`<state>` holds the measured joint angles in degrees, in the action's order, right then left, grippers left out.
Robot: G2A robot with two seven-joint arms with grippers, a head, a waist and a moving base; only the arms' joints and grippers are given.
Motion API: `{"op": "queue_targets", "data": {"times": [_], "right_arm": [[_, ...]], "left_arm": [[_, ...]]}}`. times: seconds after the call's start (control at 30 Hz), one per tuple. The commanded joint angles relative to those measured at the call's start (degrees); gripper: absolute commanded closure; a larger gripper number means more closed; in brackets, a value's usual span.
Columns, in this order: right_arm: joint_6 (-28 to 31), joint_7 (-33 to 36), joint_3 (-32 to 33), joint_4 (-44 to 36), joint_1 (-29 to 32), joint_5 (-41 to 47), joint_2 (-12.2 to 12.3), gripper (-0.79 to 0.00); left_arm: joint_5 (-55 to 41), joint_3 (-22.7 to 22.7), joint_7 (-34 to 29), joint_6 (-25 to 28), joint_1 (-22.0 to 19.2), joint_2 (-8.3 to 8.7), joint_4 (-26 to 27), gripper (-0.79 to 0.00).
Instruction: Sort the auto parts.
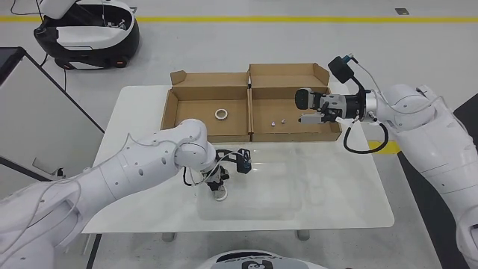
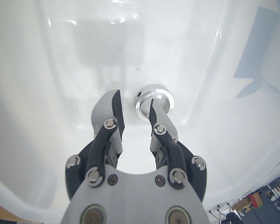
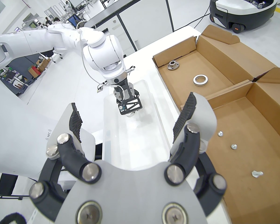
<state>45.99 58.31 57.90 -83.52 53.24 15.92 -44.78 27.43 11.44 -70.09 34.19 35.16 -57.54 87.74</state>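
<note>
Left hand [image 2: 134, 98] spread, one fingertip [image 2: 162, 117] inside the metal ring [image 2: 165, 91].

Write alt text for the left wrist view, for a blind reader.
The left gripper, jaws open, straddles the wall of a silver metal ring: one finger sits inside the ring's hole, the other outside it. The ring lies flat on the floor of a white tray.

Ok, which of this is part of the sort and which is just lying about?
Job: left gripper, right gripper, tray, tray ring, ring box, screw box, boxed ring, flange, screws.
Idle: wheeled base, cabinet.
</note>
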Motion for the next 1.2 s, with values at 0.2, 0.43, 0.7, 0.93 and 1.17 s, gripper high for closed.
{"op": "queue_targets", "data": {"times": [0.2, 0.43, 0.7, 0.93, 1.17], "right_arm": [[0.0, 0.0, 0.0, 0.0, 0.0, 0.0, 0.0, -0.785], [0.0, 0.0, 0.0, 0.0, 0.0, 0.0, 0.0, -0.785], [0.0, 0.0, 0.0, 0.0, 0.0, 0.0, 0.0, -0.785], [0.0, 0.0, 0.0, 0.0, 0.0, 0.0, 0.0, -0.785], [0.0, 0.0, 0.0, 0.0, 0.0, 0.0, 0.0, -0.785]], "left_arm": [[-0.6, -1.2, 0.4, 0.4, -0.7, -0.38, -0.8, -0.252], [-1.1, -1.7, 0.3, 0.3, -1.1, -0.39, -0.9, -0.249], [-0.7, -1.7, 0.2, 0.2, -0.6, -0.47, -1.0, -0.246], [-0.3, -1.7, 0.3, 0.3, 0.0, -0.85, -1.2, -0.206], [0.5, -1.7, 0.1, 0.1, 0.0, -1.28, -2.1, 0.000]]}}
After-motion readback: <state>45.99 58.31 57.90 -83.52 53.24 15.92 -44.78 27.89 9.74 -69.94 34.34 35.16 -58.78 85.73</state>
